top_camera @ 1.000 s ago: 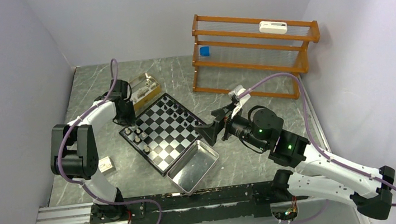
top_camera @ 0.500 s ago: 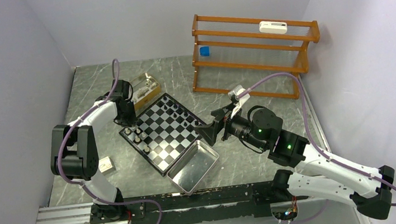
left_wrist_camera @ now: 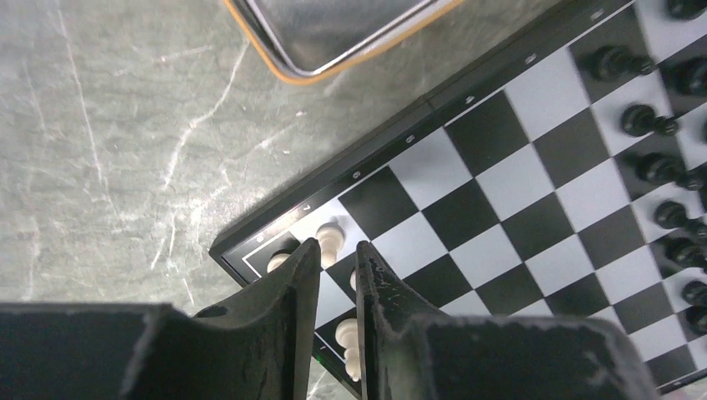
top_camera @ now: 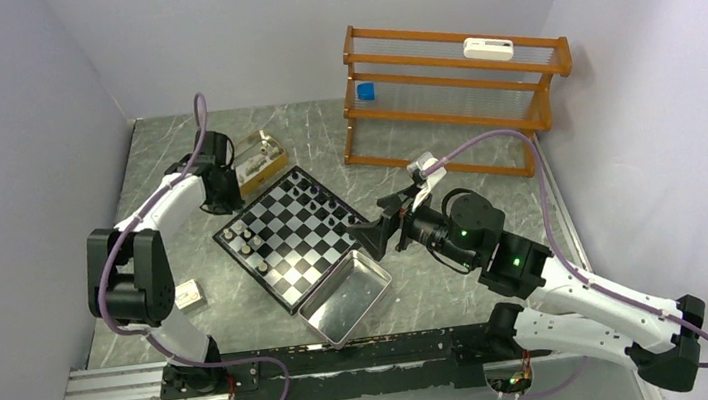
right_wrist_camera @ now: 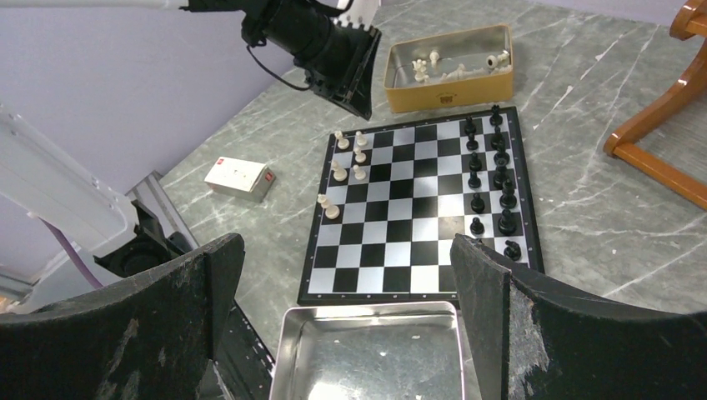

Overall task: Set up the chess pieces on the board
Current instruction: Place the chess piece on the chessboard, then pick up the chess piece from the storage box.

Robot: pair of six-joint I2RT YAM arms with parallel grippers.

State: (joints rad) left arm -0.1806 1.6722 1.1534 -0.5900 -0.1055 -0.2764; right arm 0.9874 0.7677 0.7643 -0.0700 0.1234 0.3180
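The board (top_camera: 301, 253) lies angled at mid table. Several white chess pieces (top_camera: 244, 241) stand along its left edge and a row of black ones (top_camera: 322, 204) along the far right edge. My left gripper (top_camera: 219, 193) hovers over the board's white-side corner. In the left wrist view its jaws (left_wrist_camera: 338, 244) stand a narrow gap apart with nothing between them, just above a white pawn (left_wrist_camera: 331, 233). My right gripper (right_wrist_camera: 346, 246) is wide open and empty, above the metal tray (right_wrist_camera: 371, 350) at the board's near edge (right_wrist_camera: 310, 275). More white pieces (right_wrist_camera: 433, 62) lie in the gold box (right_wrist_camera: 450, 83).
The gold box (top_camera: 258, 161) sits just behind the board's far-left side, close to my left gripper. The metal tray (top_camera: 346, 296) touches the board's near corner. A small white box (top_camera: 190, 296) lies at the left, and a wooden rack (top_camera: 449, 99) stands at the back right.
My left gripper has drawn back and up from the white pieces toward the gold box, and its jaws have parted slightly. The right arm has not moved.
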